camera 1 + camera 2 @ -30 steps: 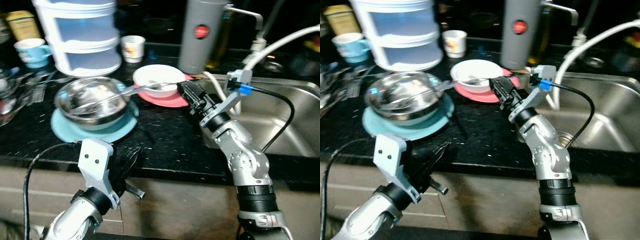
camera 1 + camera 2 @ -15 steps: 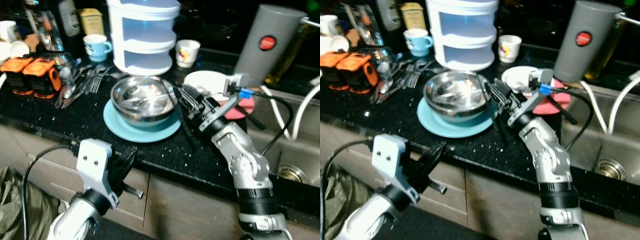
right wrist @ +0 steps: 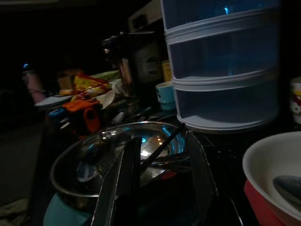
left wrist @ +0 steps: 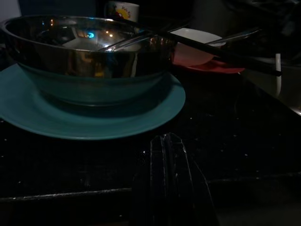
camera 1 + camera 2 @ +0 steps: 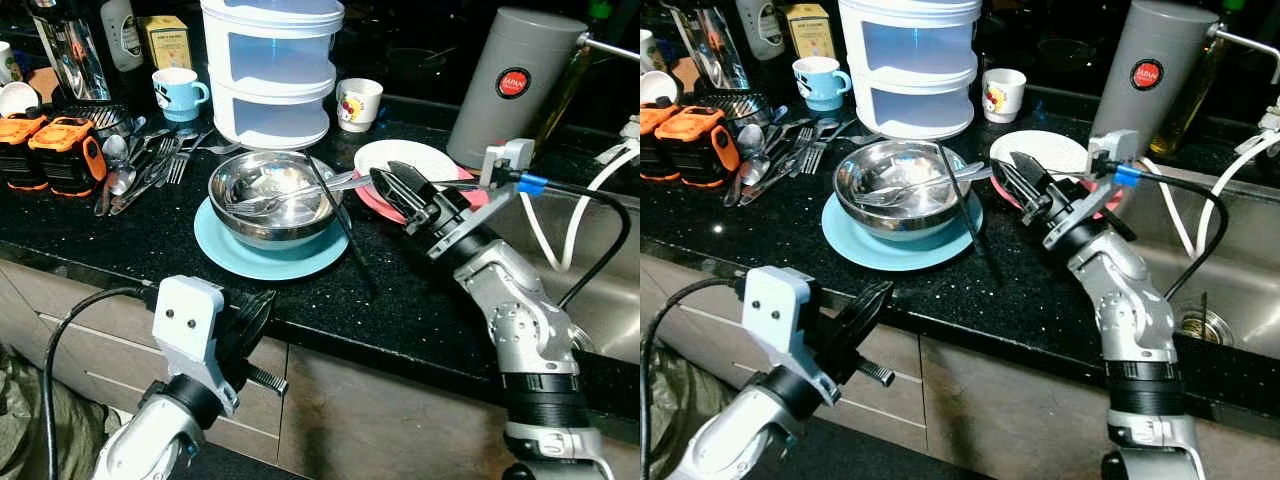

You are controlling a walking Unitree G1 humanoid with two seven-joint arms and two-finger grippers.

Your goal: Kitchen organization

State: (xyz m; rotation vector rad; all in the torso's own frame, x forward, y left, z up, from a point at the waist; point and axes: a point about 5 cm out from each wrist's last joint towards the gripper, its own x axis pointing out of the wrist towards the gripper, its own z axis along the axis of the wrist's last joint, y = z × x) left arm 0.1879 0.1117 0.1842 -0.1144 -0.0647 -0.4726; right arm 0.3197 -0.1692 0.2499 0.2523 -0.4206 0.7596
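A steel bowl point(image 5: 270, 200) holding forks point(image 5: 290, 195) sits on a light blue plate point(image 5: 262, 262) on the black counter. A black chopstick point(image 5: 335, 210) leans across the bowl's right rim. To its right a white bowl point(image 5: 410, 155) rests on a red plate point(image 3: 256, 209). My right gripper point(image 5: 385, 182) hovers open over the white bowl's left side, pointing at the steel bowl, with fork handles reaching toward its tips. My left gripper point(image 5: 255, 315) is shut, low at the counter's front edge, facing the blue plate point(image 4: 94, 117).
Behind the bowls stand a white stacked container point(image 5: 270, 70), a blue mug point(image 5: 178, 92), a small white cup point(image 5: 358, 103) and a grey canister point(image 5: 510, 85). Loose cutlery point(image 5: 150, 160) and orange tools point(image 5: 50, 150) lie at left. The sink point(image 5: 1230, 260) is at right.
The camera has swung left and back, bringing more of the counter into view. My right gripper has shifted from the white bowl's right rim to its left side. The left arm stays put.
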